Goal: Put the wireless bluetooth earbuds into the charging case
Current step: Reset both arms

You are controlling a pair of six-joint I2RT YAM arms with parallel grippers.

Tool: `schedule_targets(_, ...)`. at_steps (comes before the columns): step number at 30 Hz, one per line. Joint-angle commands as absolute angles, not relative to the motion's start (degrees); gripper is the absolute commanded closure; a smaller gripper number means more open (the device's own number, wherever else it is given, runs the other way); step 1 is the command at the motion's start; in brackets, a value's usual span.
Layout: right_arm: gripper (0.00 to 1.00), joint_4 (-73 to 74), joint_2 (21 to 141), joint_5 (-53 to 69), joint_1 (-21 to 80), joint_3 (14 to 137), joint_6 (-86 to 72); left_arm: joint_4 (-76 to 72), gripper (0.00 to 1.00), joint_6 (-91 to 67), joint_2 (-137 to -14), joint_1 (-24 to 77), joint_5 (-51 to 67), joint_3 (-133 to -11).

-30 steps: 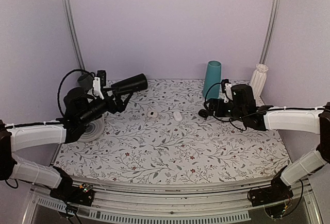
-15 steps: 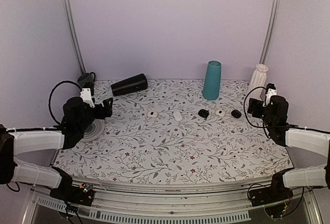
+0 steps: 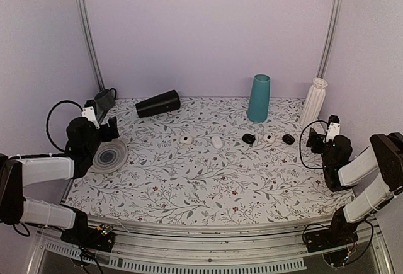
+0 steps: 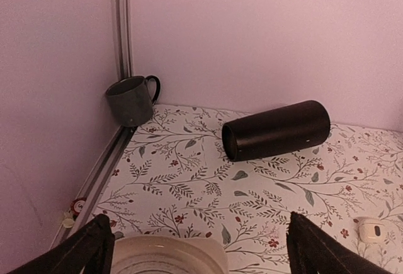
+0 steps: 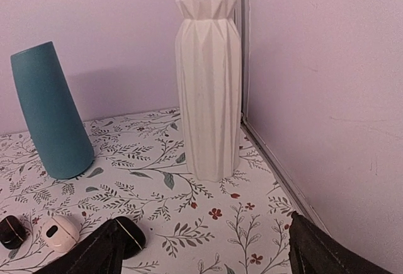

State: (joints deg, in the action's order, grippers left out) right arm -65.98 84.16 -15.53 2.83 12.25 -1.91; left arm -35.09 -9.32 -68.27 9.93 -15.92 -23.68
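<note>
The charging case (image 3: 217, 142), a small glossy white pebble, lies shut on the floral table, mid-back. Two small white round pieces with dark centres lie left of it (image 3: 186, 140) and right of it (image 3: 269, 138); they look like the earbuds. One shows in the left wrist view (image 4: 371, 230), the other in the right wrist view (image 5: 58, 233). My left gripper (image 3: 108, 129) (image 4: 201, 236) hangs open over a plate, far left of the case. At the right edge my right gripper (image 3: 315, 140) (image 5: 204, 223) is open too and holds nothing.
Two small black lumps (image 3: 248, 138) (image 3: 288, 139) lie in the same row; one (image 5: 129, 236) is by my right gripper's left finger. A teal cup (image 3: 259, 97), white vase (image 3: 315, 101), toppled black cylinder (image 3: 157, 104), grey mug (image 3: 104, 99) and plate (image 3: 110, 155) stand around the edges.
Both arms have drawn back from the middle to the table's sides, the left from the black cylinder to above the plate, the right from the black lumps to the right edge. Both stayed open.
</note>
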Motion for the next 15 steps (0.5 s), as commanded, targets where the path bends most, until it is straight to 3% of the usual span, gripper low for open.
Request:
schedule_targets(1,0.06,-79.22,88.3,-12.08,2.58,11.57,1.6,-43.95,0.04,-2.98,-69.96,7.31,-17.81,-19.5)
schedule_targets(3,0.0,-77.05,87.79,-11.89,2.3,12.28,0.47,-53.16,0.04,-2.1,-71.75,5.94,-18.47,-14.7)
schedule_targets(6,0.01,-76.28,87.44,-11.95,2.29,12.26,0.55,-74.02,0.04,1.04,-77.18,4.1,-16.25,-7.98)
schedule_targets(11,0.01,-76.96,87.74,-11.84,2.29,12.04,0.86,-96.64,0.04,3.29,-91.42,3.64,-12.98,-5.11)
schedule_targets(15,0.01,-76.95,87.74,-11.75,2.28,12.13,0.88,-87.66,0.04,3.53,-88.88,4.05,-11.34,-7.3)
